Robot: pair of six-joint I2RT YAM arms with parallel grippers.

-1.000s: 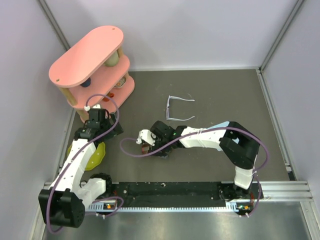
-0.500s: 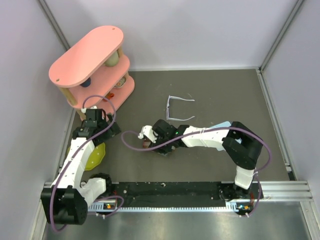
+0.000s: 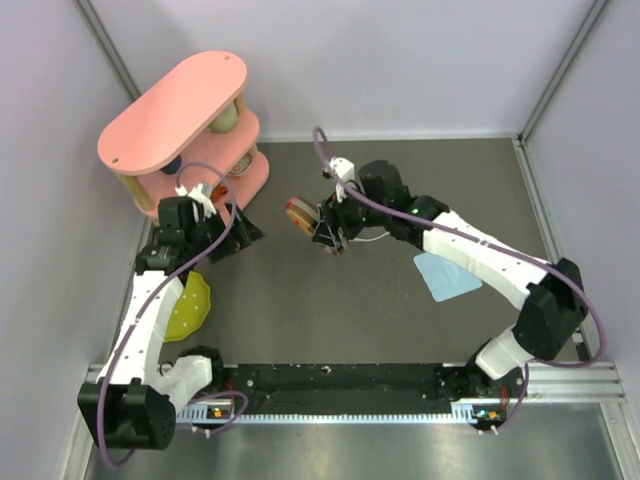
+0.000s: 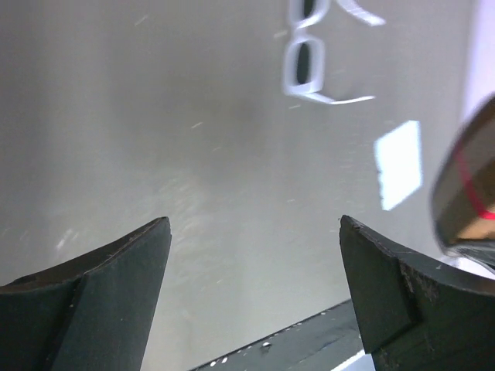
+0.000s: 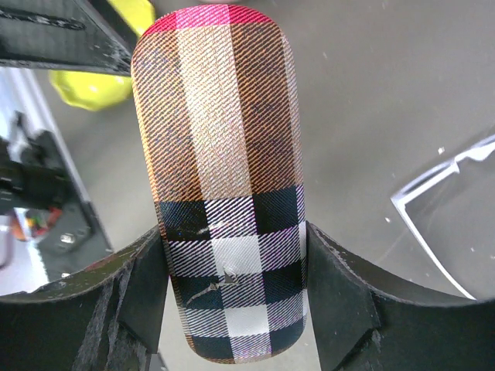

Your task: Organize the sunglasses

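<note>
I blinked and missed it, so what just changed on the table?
The right gripper, jaws shut on the plaid case, carried it farther out, next to the sunglasses, uncovering the blue cloth. The left gripper, jaws open, edged farther out, near the pink shelf. Sunglasses and shelf stayed put.

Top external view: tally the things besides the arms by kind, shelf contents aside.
Sunglasses: 1
Plaid case: 1
Blue cloth: 1
Yellow object: 1
Pink shelf unit: 1
Total: 5

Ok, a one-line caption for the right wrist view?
Right gripper holds the plaid case, pale sunglasses lying on the table beside it.
</note>
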